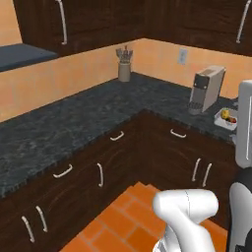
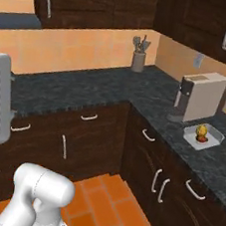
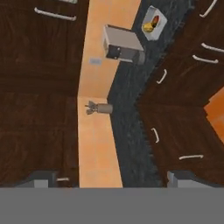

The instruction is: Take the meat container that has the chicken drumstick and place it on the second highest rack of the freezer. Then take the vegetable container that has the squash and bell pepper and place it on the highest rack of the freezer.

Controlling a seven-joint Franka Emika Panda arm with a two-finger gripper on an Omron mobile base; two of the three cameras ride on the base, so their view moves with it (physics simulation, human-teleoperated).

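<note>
Vegetable container [image 2: 203,136], the white tray with the yellow squash [image 2: 201,130] and the red bell pepper [image 2: 203,140], sat on the dark table [image 2: 103,88] just past the grey coffee machine [image 2: 201,96], at about 3 o'clock in the right base view. In the left base view you had it at 3 o'clock too, its far end cut by the white arm [image 1: 244,123]. In the hand view it lay near 1 o'clock, beside the same machine.

You were, by my reading, before any pickup: nothing was in the tool [image 3: 111,180], whose two grey tips stood wide apart at the bottom of the hand view with only table and wall between them. The tool was well apart from the tray.

Your first call was the meat container with the chicken drumstick, and I could not find it in these pictures; nor could I find the freezer or its racks. So your next move, as I judged it, called for turning or driving the base until those came into view, not reaching yet.

Hard to make out: the pepper's green, and whether squash and pepper touched. A utensil jar [image 2: 138,58] stood in the table's corner, well apart from the tray.
</note>
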